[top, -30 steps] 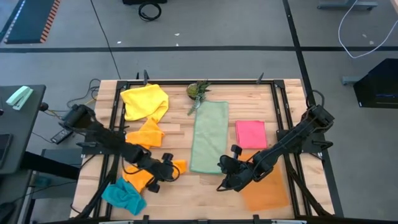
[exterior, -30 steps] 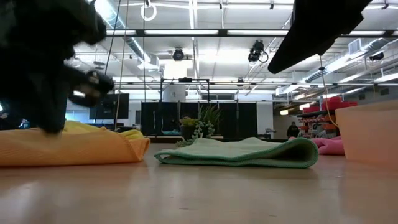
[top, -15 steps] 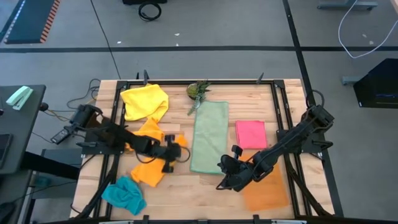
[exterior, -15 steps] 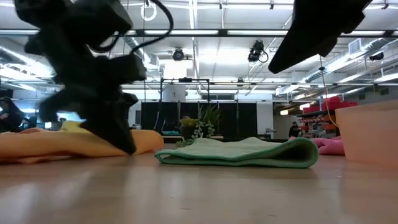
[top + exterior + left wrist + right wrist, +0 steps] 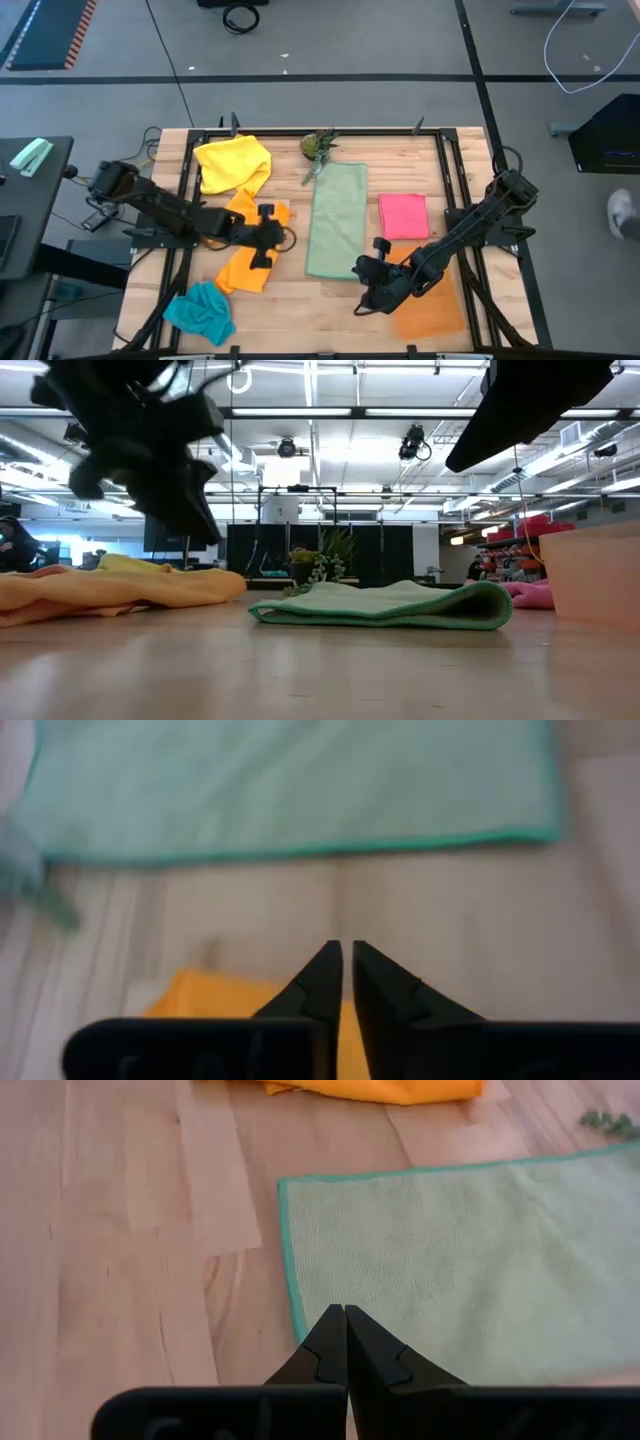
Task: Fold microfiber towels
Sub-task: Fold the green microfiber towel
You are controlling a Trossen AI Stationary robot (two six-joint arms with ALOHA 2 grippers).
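Now the orange towel (image 5: 250, 250), lying rumpled on the desk (image 5: 300, 300) just beside the pale green towel (image 5: 336, 220), should be pinched by one corner once the left hand (image 5: 268, 222), its fingers barely parted and empty above it, is lowered.

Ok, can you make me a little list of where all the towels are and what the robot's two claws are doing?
pale green towel: folded long, middle of the table
pink towel: neat square, right of the green one
yellow towel: crumpled, far left corner
orange towel: rumpled, left of the green one
teal towel: bunched, near left corner
left gripper: above the orange towel, fingers a slit apart, nothing held
right gripper: shut, empty, by the green towel's near edge
orange mat: flat, near right corner
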